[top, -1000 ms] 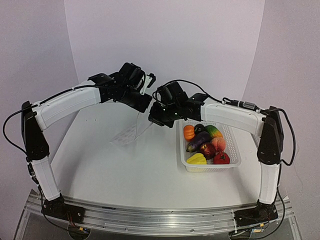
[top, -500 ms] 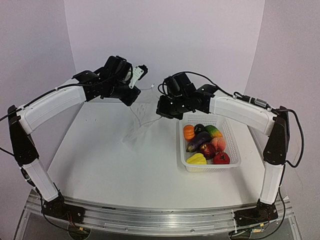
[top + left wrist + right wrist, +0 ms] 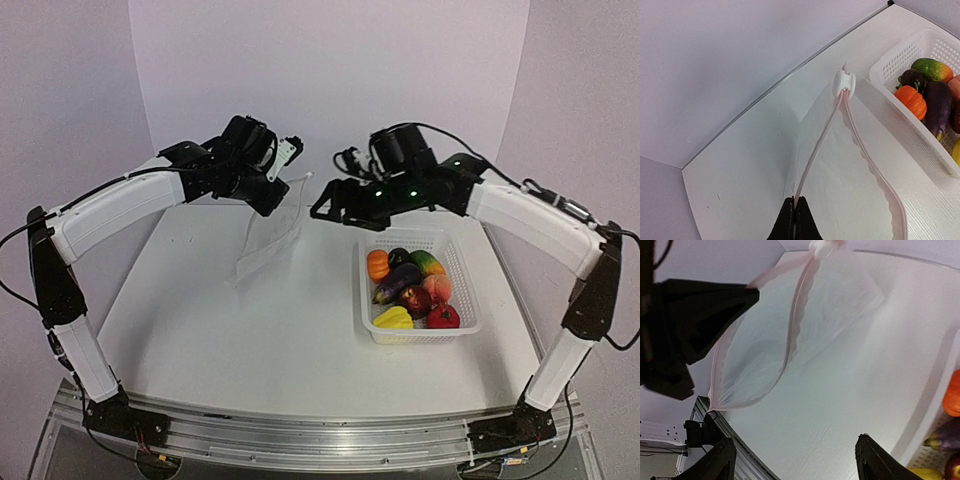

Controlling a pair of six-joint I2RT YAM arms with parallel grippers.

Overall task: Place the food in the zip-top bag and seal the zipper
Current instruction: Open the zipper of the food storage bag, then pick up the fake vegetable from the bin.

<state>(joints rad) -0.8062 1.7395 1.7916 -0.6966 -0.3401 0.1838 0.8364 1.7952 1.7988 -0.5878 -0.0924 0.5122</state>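
The clear zip-top bag (image 3: 268,245) hangs tilted above the table, its lower corner near the surface. My left gripper (image 3: 277,205) is shut on the zipper strip (image 3: 815,150); its fingers (image 3: 795,215) pinch one side of it. The bag's mouth gapes open, and a white slider (image 3: 844,83) sits at the far end. My right gripper (image 3: 325,207) is open and empty just right of the bag, which lies ahead of it in the right wrist view (image 3: 790,330). The food lies in the white basket (image 3: 470,290): pumpkin (image 3: 378,265), eggplant (image 3: 397,284), yellow pepper (image 3: 393,318), apple (image 3: 443,316), peach (image 3: 436,288), mango (image 3: 427,263).
The basket stands on the right half of the table, close to the bag's slider end (image 3: 900,75). The left arm's dark gripper (image 3: 690,325) shows at the left of the right wrist view. The table's metal edge (image 3: 715,425) runs below the bag there.
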